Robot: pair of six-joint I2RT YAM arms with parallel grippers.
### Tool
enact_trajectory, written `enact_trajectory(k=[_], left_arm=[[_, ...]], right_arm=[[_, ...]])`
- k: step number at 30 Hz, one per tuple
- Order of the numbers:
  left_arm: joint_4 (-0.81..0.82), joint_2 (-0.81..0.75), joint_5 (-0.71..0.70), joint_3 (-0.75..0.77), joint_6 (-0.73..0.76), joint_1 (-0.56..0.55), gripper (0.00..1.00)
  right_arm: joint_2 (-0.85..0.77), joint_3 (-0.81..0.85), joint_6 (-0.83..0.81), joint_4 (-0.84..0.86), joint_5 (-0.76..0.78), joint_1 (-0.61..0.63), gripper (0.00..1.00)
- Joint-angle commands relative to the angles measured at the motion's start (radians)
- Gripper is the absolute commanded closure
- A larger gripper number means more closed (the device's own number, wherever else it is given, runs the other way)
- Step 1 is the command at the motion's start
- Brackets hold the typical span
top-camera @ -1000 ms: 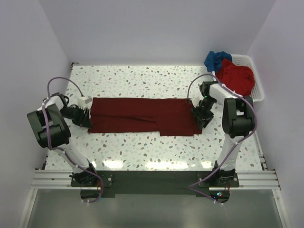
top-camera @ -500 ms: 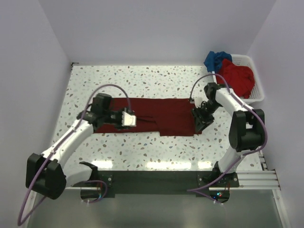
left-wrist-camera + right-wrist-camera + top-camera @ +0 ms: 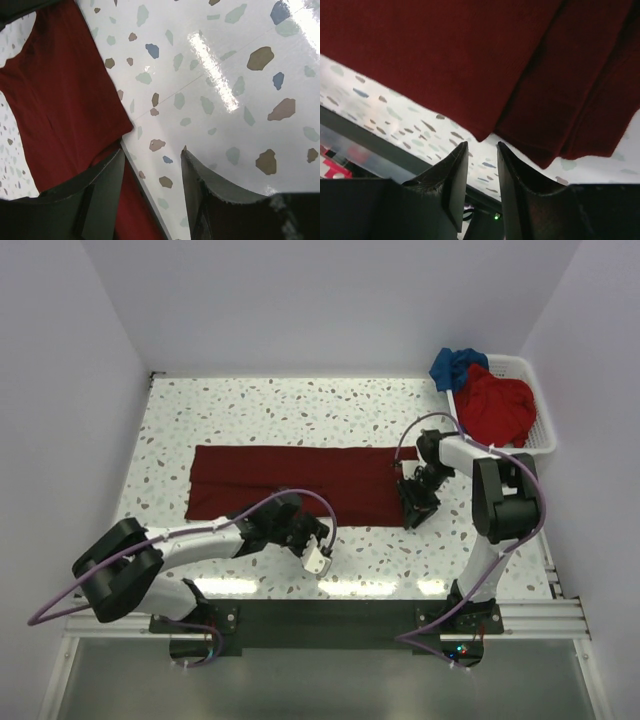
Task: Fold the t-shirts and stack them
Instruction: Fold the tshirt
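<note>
The dark maroon t-shirt (image 3: 300, 480) lies flat as a long folded strip across the middle of the table. My left gripper (image 3: 318, 560) is open and empty over bare table just in front of the shirt's front edge. In the left wrist view (image 3: 152, 155) the shirt (image 3: 60, 100) lies to its left. My right gripper (image 3: 413, 508) sits at the shirt's right front corner. Its jaws (image 3: 482, 147) stand a little apart with nothing between them, just off the cloth's edge (image 3: 470, 60). The red t-shirt (image 3: 497, 405) and the blue t-shirt (image 3: 455, 365) lie bunched in the basket.
A white slatted basket (image 3: 540, 435) stands at the back right corner of the table. White walls close in the left, back and right sides. The metal mounting rail (image 3: 320, 615) runs along the near edge.
My left arm has swung from the shirt's left end across to the front, and its gripper is now off the cloth. The right gripper has shifted slightly at the right end.
</note>
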Motion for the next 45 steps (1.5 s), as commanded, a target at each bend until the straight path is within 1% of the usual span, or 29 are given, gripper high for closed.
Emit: enact_trajectory(k=[1,7,10,12,19,21,25,27,28,29,32,33,35,36,38,39,40,45], left_arm=[[0.174,0.044,-0.019,-0.041,0.088,-0.015,0.46],[0.292,0.118,-0.016,-0.073,0.183,-0.025,0.46],[0.350,0.164,-0.021,-0.071,0.228,-0.028,0.46],[0.384,0.201,-0.025,-0.073,0.263,-0.028,0.46],[0.525,0.301,-0.053,-0.078,0.355,-0.031,0.48],[0.553,0.324,-0.061,-0.079,0.381,-0.031,0.48],[0.603,0.377,-0.061,-0.079,0.423,-0.032,0.50],[0.617,0.400,-0.064,-0.079,0.444,-0.031,0.51],[0.626,0.407,-0.068,-0.076,0.446,-0.031,0.52],[0.628,0.413,-0.067,-0.076,0.447,-0.031,0.53],[0.634,0.413,-0.062,-0.078,0.454,-0.031,0.61],[0.634,0.411,-0.064,-0.073,0.452,-0.031,0.66],[0.631,0.410,-0.070,-0.068,0.444,-0.031,0.73],[0.620,0.401,-0.070,-0.059,0.438,-0.031,0.81],[0.605,0.394,-0.070,-0.050,0.431,-0.031,0.88],[0.599,0.384,-0.070,-0.042,0.418,-0.031,0.95],[0.588,0.378,-0.074,-0.038,0.409,-0.031,0.99],[0.539,0.330,-0.076,-0.003,0.356,-0.029,1.00]], right_arm=[[0.009,-0.009,0.078,0.106,0.031,0.002,0.67],[0.040,-0.005,0.110,0.146,0.016,0.007,0.68],[0.057,0.000,0.109,0.128,-0.028,0.010,0.73],[0.058,0.003,0.104,0.114,-0.030,0.010,0.75],[0.060,0.014,0.096,0.088,-0.039,0.010,0.76],[0.063,0.015,0.096,0.086,-0.045,0.012,0.79],[0.061,0.012,0.092,0.083,-0.052,0.012,0.91],[0.064,0.014,0.087,0.078,-0.062,0.012,0.95],[0.066,0.017,0.087,0.074,-0.067,0.012,1.00],[0.066,0.017,0.086,0.074,-0.067,0.012,1.00],[0.063,0.021,0.083,0.069,-0.076,0.012,1.00],[0.060,0.023,0.081,0.069,-0.088,0.012,1.00],[0.057,0.024,0.080,0.065,-0.102,0.012,1.00],[0.049,0.026,0.080,0.063,-0.113,0.012,1.00],[0.034,0.027,0.078,0.057,-0.122,0.012,1.00],[0.020,0.029,0.078,0.057,-0.125,0.010,1.00],[0.011,0.035,0.076,0.051,-0.134,0.012,1.00],[-0.012,0.061,0.078,0.039,-0.141,0.010,1.00]])
